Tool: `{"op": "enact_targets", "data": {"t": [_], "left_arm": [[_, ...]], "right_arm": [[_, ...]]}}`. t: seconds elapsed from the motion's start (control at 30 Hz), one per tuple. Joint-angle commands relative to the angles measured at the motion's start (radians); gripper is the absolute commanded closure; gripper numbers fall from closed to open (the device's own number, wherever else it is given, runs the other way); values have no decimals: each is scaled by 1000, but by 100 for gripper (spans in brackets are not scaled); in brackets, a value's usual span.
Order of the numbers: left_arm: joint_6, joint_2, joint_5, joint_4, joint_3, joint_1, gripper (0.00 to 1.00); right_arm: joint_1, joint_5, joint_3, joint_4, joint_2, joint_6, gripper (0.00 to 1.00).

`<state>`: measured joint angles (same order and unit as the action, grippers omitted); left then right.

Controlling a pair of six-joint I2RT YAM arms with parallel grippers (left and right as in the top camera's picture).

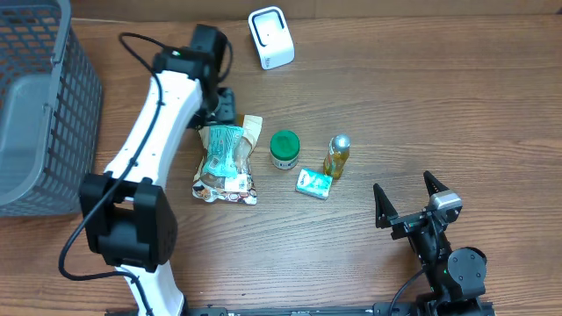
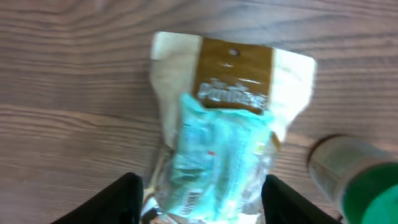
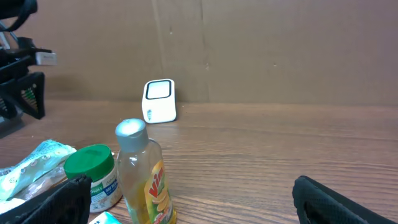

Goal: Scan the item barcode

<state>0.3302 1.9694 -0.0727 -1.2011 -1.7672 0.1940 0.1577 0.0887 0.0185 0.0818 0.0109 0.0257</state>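
Note:
A clear snack bag [image 1: 226, 162] with a brown header card lies flat on the wooden table, with a separate teal packet on top of it. My left gripper [image 1: 224, 110] hovers over the bag's top end. In the left wrist view the bag [image 2: 224, 137] fills the middle, and the left gripper [image 2: 202, 205] is open, its black fingers [image 2: 118, 202] standing wide on either side of the bag without holding it. The white barcode scanner [image 1: 271, 37] stands at the back of the table and also shows as the scanner [image 3: 159, 101] in the right wrist view. My right gripper [image 1: 409, 200] rests open at the front right, empty.
A green-lidded jar [image 1: 284, 149], a small yellow bottle [image 1: 336, 156] and a teal packet [image 1: 313, 183] lie just right of the bag. A grey mesh basket [image 1: 35, 105] stands at the left edge. A cardboard wall closes the back.

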Motion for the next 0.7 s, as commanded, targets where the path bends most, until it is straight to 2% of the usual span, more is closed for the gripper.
{"op": "enact_targets", "data": {"t": [0.0,0.2,0.23,0.3,0.33,0.67], "left_arm": [[-41,-10,15,-16,-16,-72,37],[-99,-10,11,-32,-16,-180,24],[-102,-10,5,-33,-16,-206,17],[-101,-10,-8,-32,-16,-235,10],[-101,-10,-16,-32,-16,-251,0],[-100,-10,-12,-24,-16,-308,0]], "right_arm": [[-3,-9,-11,-5,-8,-4,0],[-3,-9,-11,-5,-8,-4,0],[-3,-9,-11,-5,-8,-4,0],[-3,-9,-11,-5,-8,-4,0],[-3,-9,-11,-5,-8,-4,0],[-3,-9,-11,-5,-8,-4,0]]}}
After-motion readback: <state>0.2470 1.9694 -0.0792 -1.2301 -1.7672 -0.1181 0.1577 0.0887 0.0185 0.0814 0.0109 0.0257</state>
